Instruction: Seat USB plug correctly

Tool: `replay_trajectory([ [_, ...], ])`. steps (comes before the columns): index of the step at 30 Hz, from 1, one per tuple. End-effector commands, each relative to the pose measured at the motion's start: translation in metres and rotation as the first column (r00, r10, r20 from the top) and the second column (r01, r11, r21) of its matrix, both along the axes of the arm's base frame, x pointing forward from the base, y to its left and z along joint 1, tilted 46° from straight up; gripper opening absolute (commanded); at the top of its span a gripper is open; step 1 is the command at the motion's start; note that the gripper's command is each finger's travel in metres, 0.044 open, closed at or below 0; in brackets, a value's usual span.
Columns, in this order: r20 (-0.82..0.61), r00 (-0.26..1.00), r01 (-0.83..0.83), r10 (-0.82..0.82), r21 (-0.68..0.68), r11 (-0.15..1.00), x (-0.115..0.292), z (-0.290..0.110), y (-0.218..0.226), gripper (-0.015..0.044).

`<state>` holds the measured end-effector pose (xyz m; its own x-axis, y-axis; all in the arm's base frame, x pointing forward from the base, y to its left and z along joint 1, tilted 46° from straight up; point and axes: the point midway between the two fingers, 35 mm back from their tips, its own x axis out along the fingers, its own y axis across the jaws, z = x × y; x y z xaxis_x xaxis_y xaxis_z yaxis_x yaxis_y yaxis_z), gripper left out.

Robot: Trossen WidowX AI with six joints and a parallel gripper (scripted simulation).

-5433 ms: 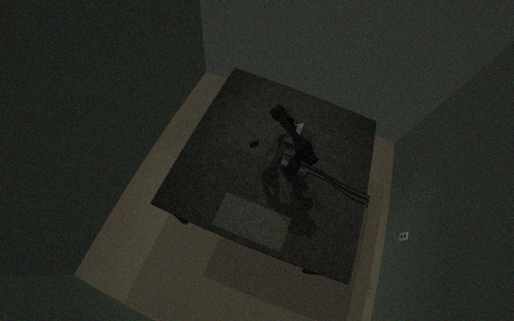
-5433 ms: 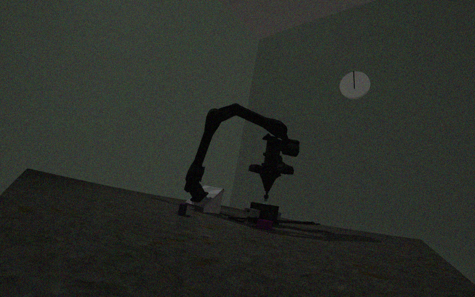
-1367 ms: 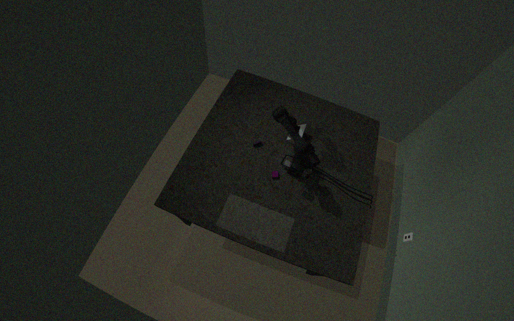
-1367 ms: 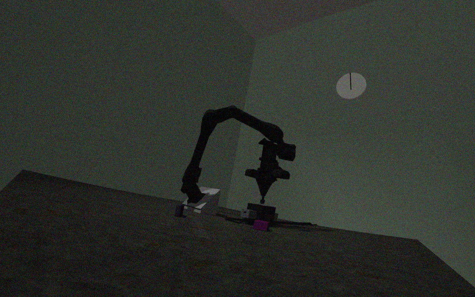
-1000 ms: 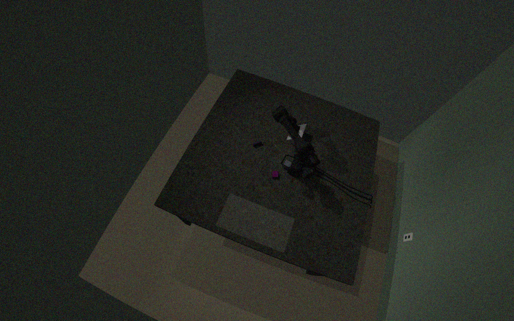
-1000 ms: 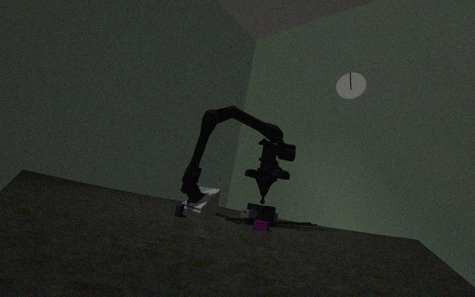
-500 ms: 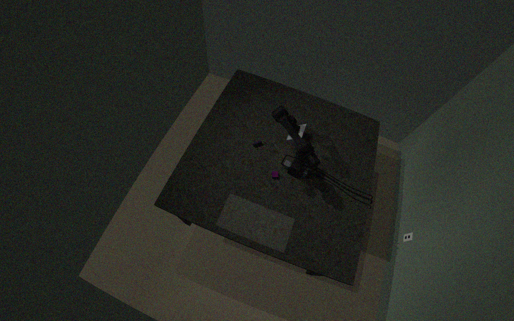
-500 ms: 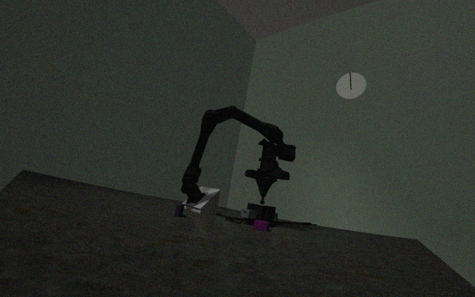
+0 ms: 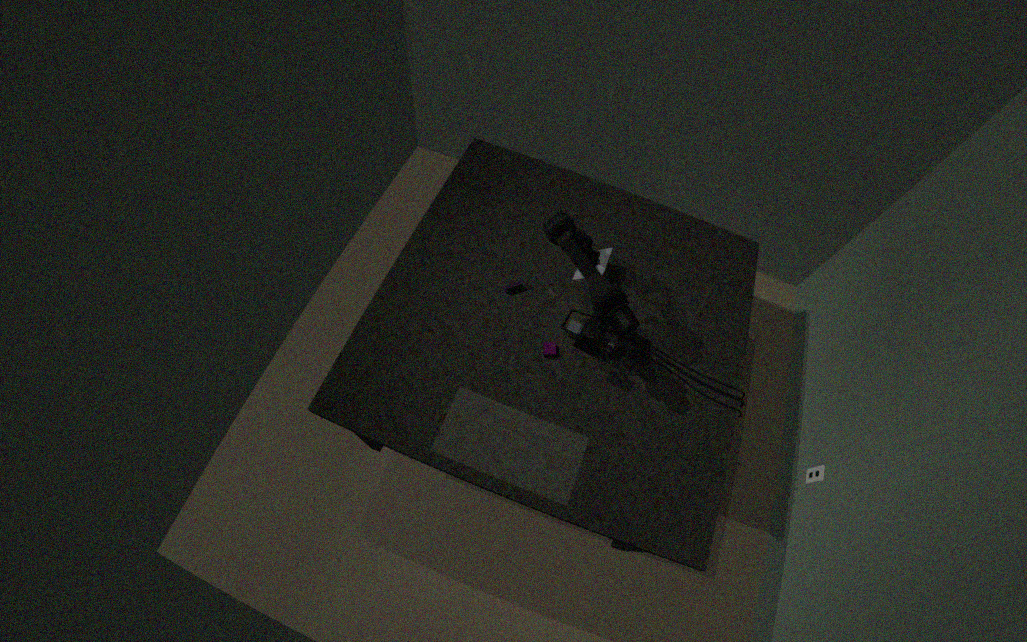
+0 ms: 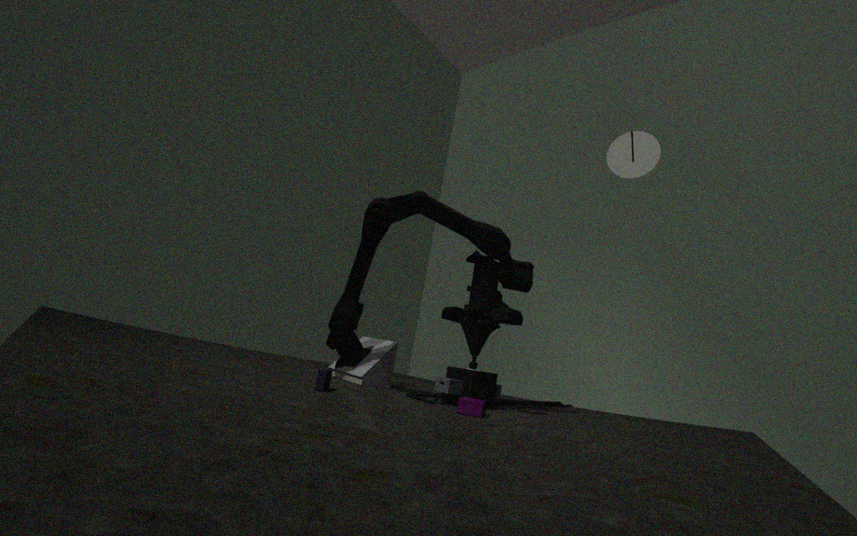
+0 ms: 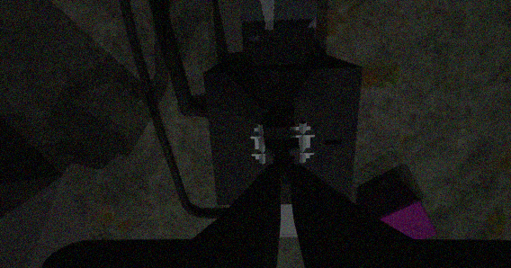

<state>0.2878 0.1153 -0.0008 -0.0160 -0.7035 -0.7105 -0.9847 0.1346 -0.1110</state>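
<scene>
One USB plug pinched in jaws above power cube.

gripper above power cube | block apparently before cube (touching unclear)

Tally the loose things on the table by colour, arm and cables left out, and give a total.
Magenta: 1, the block in front of the power cube.
Dark purple: 1, the small block by the arm's base.
Black: 2, the power cube and the USB plug pinched in the claw above it.
Pale grey: 1, the small box beside the cube.
White: 1, the wedge-shaped box behind the arm's base.
Total: 6
</scene>
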Motion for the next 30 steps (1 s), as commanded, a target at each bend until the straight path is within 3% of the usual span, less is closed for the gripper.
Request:
replay_trajectory([
  [1, 0.001, 1.0, -0.003, 0.003, -0.003, 1.0, 0.0008, -0.0004, -0.0015, 0.0],
  [30, 0.001, 1.0, -0.003, 0.003, -0.003, 1.0, 0.0007, -0.0028, -0.004, 0.0],
])
